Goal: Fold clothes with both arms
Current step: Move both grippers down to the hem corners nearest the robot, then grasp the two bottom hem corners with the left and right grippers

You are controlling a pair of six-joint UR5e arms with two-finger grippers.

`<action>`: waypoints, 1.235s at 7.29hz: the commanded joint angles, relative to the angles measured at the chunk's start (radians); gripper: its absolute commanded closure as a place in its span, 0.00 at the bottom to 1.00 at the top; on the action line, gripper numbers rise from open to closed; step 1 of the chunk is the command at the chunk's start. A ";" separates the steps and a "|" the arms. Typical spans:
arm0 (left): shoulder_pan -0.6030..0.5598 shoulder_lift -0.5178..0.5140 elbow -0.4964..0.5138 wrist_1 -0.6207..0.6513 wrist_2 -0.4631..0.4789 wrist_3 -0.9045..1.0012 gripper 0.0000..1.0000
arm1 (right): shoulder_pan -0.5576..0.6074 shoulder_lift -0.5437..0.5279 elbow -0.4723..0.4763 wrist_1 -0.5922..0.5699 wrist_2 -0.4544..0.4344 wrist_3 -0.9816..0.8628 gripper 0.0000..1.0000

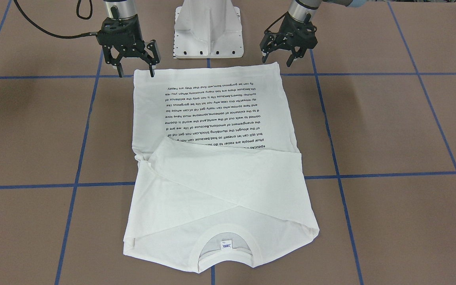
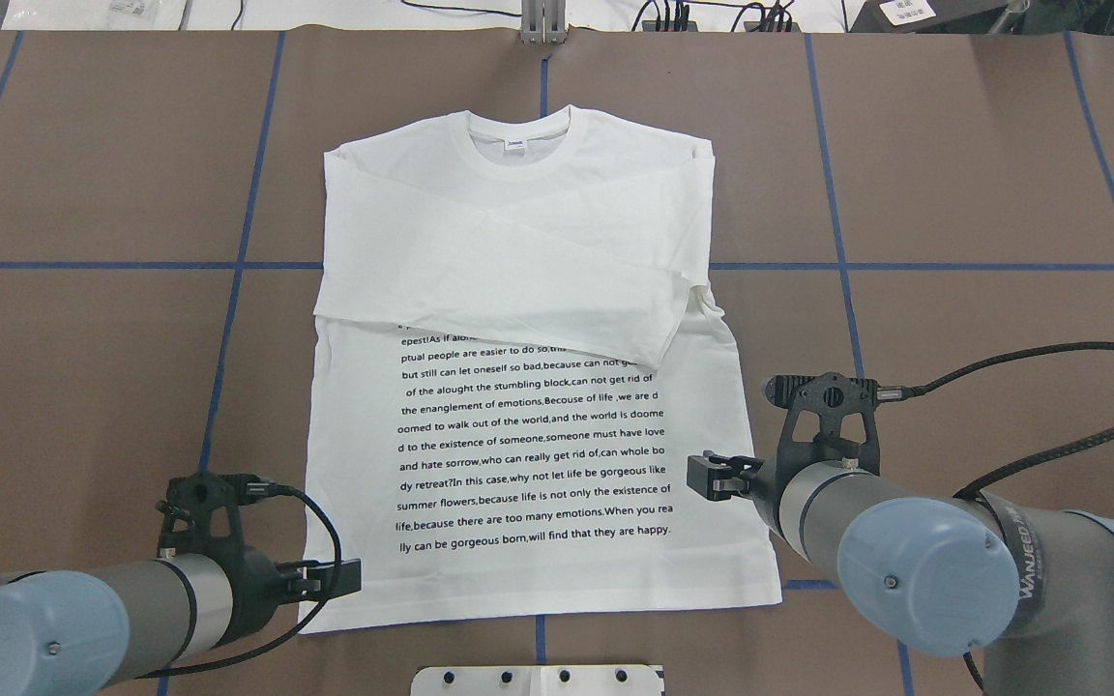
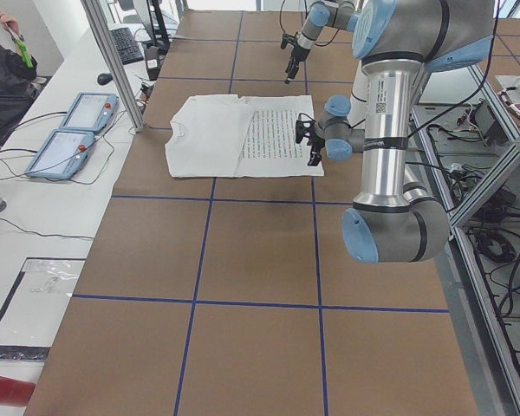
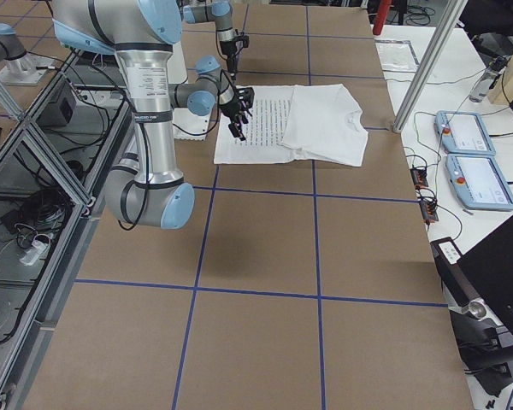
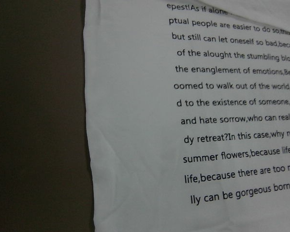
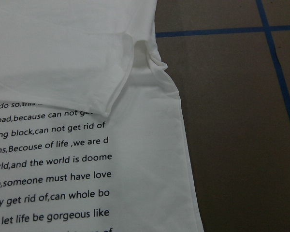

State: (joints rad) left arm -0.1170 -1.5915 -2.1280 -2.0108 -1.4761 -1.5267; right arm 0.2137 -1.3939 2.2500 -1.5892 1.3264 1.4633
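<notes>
1. The white shirt (image 1: pixel 212 178) lies flat in the middle of the surface (image 1: pixel 390 130), collar nearest, sleeves folded across.
2. Left claw (image 1: pixel 278 59) and right claw (image 1: pixel 136 69), fingers apart, hang by its hem corners.
3. A white pedestal base (image 1: pixel 208 35) stands between them.
4. Blue lines (image 1: pixel 370 174) cross the brown top; two tablets (image 3: pixel 88 111) lie aside.

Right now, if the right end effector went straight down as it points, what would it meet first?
Likely the hem corner of the white long-sleeved cotton shirt; the right end effector straddles its edge, though height is unclear.
</notes>
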 commanded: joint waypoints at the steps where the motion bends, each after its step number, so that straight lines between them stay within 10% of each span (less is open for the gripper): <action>1: 0.017 -0.018 0.068 0.015 0.010 -0.017 0.02 | -0.004 0.000 -0.003 0.000 -0.003 0.002 0.00; 3: 0.019 -0.018 0.066 0.027 0.010 -0.017 0.18 | -0.004 -0.002 -0.003 0.000 -0.003 0.002 0.00; 9: 0.066 -0.022 0.060 0.057 0.010 -0.017 0.23 | -0.005 0.000 -0.004 0.000 -0.003 0.000 0.00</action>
State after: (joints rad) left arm -0.0604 -1.6140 -2.0660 -1.9559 -1.4665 -1.5432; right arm 0.2090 -1.3944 2.2458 -1.5892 1.3238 1.4634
